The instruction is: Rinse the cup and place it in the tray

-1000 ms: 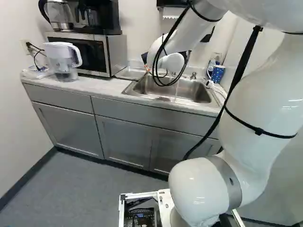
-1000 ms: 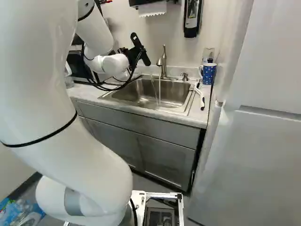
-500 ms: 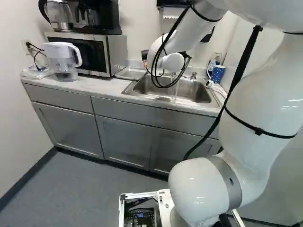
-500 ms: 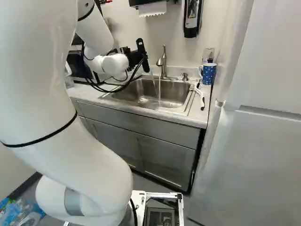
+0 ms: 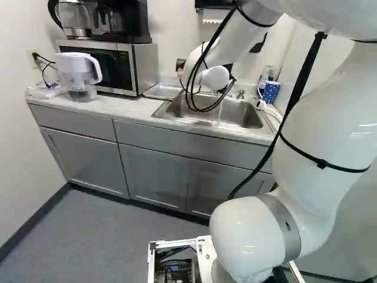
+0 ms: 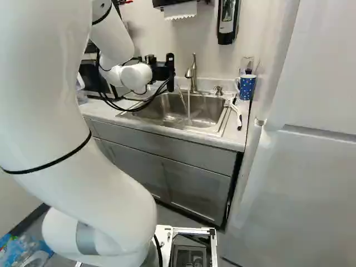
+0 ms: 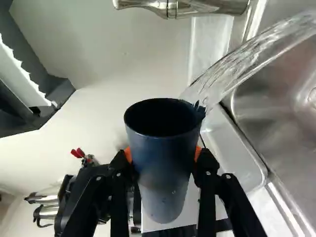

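From where I stand: metal tray [image 5: 160, 91] beside sink [image 5: 244, 111], probably the goal; leftover drips could pool there. Gripper [image 7: 163, 153] clamped on dark blue cup [image 7: 165, 173], tipped at the sink's edge; wet wall might slip. Water [image 7: 247, 60] runs off its rim; over-turning could splash the counter [image 5: 118, 107]. Faucet [image 6: 193, 77] just beyond: a wide swing might knock it.

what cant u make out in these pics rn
- Floor inside the cup: wrist view, lost in dark
- Pincer: left base view, hidden behind the arm
- Most of the tap: left base view, arm in front
- Kettle top: left base view, cut off by upper edge
- Inside of the mug: base views, too small
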Tool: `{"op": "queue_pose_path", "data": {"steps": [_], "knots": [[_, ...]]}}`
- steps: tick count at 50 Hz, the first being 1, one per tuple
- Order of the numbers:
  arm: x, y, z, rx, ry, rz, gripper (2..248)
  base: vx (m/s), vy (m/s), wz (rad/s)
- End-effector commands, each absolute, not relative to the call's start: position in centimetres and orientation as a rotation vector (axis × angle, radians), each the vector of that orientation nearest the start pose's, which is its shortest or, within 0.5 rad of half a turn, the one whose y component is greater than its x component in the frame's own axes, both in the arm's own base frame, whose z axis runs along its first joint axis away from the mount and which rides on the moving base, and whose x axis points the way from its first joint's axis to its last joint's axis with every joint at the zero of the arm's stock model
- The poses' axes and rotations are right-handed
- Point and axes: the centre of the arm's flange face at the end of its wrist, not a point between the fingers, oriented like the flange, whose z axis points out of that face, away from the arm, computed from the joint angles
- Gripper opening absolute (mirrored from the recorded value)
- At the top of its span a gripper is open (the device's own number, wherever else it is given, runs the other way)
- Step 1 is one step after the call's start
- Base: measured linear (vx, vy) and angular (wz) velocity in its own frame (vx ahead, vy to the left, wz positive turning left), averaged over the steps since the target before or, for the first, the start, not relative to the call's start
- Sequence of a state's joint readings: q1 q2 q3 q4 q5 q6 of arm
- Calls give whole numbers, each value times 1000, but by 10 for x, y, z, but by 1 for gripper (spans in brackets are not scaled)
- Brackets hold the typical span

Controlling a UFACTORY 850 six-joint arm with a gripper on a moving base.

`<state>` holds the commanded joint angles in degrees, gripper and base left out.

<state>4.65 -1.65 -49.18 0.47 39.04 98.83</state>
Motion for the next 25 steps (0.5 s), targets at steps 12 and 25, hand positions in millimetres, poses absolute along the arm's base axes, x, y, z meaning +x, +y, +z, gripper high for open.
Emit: {"op": "queue_pose_path", "data": {"steps": [12,25], "knots": [[515,41,571,-1077,1332,-917,126,0,0,0],[515,41,571,-974,1387,-815,126,0,0,0]]}}
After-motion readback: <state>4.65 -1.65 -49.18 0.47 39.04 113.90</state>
